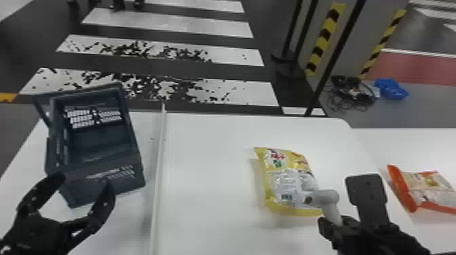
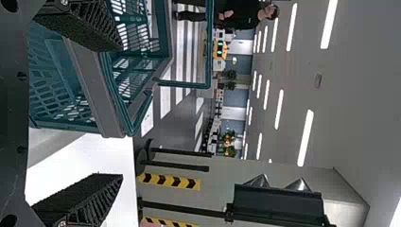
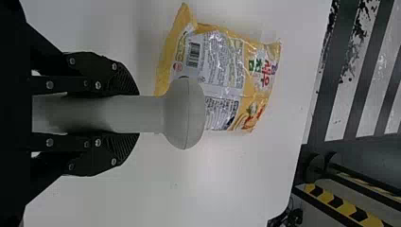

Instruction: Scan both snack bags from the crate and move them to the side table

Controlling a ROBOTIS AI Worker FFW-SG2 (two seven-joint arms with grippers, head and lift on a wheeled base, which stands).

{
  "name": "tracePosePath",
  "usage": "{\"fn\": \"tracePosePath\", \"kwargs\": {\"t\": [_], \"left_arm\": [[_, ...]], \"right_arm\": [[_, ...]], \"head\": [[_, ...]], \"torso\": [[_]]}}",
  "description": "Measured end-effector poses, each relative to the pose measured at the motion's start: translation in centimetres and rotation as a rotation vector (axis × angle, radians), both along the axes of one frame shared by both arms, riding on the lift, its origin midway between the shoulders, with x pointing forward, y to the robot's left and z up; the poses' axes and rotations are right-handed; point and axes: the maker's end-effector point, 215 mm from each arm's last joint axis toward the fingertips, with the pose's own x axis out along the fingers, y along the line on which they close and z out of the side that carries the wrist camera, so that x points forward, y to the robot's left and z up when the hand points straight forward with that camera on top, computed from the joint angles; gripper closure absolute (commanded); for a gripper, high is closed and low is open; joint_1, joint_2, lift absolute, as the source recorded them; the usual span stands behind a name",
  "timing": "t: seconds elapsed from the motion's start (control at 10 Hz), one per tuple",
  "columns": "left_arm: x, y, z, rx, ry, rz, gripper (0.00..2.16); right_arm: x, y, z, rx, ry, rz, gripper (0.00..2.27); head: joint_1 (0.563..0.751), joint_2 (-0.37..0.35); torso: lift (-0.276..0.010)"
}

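Note:
The dark crate (image 1: 98, 145) stands at the left of the table, its inside bare; its teal slatted wall (image 2: 61, 80) is close in the left wrist view. My left gripper (image 1: 84, 184) is open at the crate's near side, nothing between its fingers (image 2: 75, 201); the left wrist view shows this gripper (image 2: 113, 111) too. My right gripper (image 1: 336, 220), also in the right wrist view (image 3: 127, 113), is shut on the grey scanner's handle. The scanner's head (image 1: 322, 197) is over the near end of the yellow snack bag (image 1: 288, 179), barcode (image 3: 194, 54) facing up. The orange snack bag (image 1: 429, 190) lies farther right.
A raised white strip (image 1: 158, 169) runs along the white table (image 1: 210, 176) between crate and yellow bag. The side table (image 1: 407, 145) adjoins at the right, under the orange bag. Posts and a striped pillar (image 1: 322, 40) stand on the floor beyond.

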Motion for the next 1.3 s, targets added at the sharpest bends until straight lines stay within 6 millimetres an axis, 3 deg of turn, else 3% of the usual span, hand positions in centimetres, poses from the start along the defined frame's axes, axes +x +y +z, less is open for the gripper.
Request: {"fn": "tracePosePath", "kwargs": {"t": [0.3, 0.6, 1.3], "left_arm": [[0.1, 0.0, -0.1, 0.000, 0.001, 0.000, 0.04], [0.1, 0.0, -0.1, 0.000, 0.002, 0.000, 0.04], [0.0, 0.1, -0.1, -0.001, -0.001, 0.003, 0.04]], "right_arm": [[0.7, 3.9, 0.1, 0.018, -0.008, 0.056, 2.23], [1.5, 5.6, -0.2, 0.017, -0.008, 0.080, 2.23], [2.1, 5.4, -0.9, 0.006, -0.004, 0.081, 2.23]], "head": [[0.695, -0.067], [0.695, -0.039], [0.695, -0.036]], "torso": [[-0.099], [-0.099], [-0.099]]}}
